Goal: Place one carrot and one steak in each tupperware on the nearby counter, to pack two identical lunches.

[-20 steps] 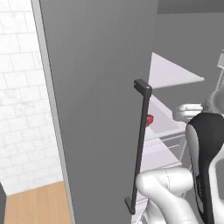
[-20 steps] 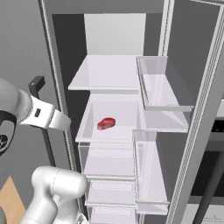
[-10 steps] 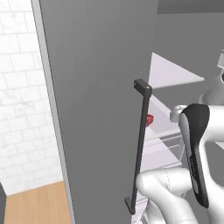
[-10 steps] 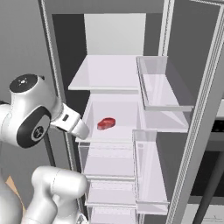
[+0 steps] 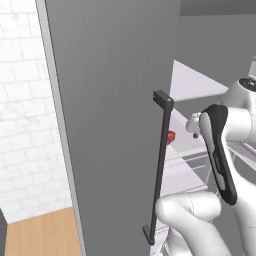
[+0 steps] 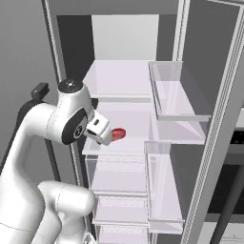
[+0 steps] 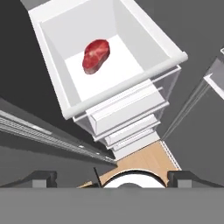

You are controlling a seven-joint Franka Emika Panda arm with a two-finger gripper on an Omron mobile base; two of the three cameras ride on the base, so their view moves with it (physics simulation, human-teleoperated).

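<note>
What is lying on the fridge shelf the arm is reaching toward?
One red steak lies alone on the white shelf, seen from the hand. From the right base camera the arm's wrist covers part of the steak. No carrot shows on this shelf.

The arm (image 6: 57,143) is glossy white, built of rounded, bulbous segments. Dark grey, nearly black bands and inlays mark its joints, and a round dark cap with a pale rim tops one joint.

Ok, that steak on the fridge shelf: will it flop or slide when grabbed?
The steak is a flat, rounded slab, so it will probably sag at the edges. It lies loose on a smooth white shelf, so a nudge may slide it. No roll risk.
</note>
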